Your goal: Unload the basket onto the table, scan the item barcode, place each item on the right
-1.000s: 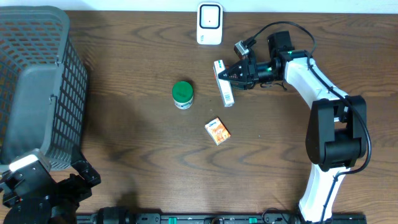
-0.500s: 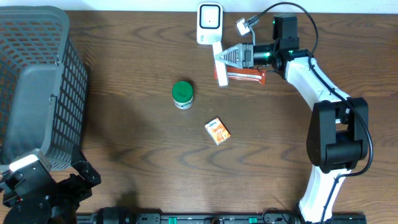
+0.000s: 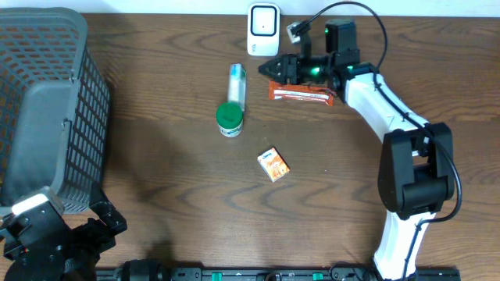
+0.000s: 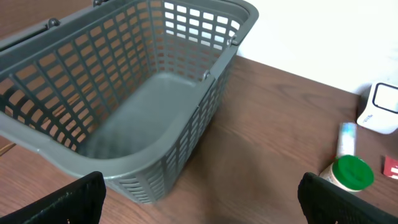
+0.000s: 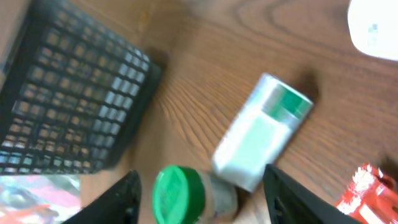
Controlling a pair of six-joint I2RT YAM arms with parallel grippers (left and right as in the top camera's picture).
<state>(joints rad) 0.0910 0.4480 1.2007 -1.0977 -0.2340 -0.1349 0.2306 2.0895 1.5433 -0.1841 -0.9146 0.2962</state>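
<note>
Currently the white-and-green carton (image 3: 237,84) lies flat on the worktop (image 3: 156,172), below the scanner (image 3: 263,21), with one end against or just beside the green-lidded jar (image 3: 229,117). The right end effector (image 3: 266,69) hovers beside the carton's upper end, its fingers parted and nothing between them. The left end effector (image 4: 202,193) sits well apart by the basket (image 4: 205,93), spread wide and empty.

The carton looks light and stiff, probably thin card that dents under a hard squeeze, with smooth printed faces that may slip. The best hold is likely across its narrow width near the middle, clear of the jar. No barcode can be made out in these views, so the grip should leave the broad faces uncovered.
</note>
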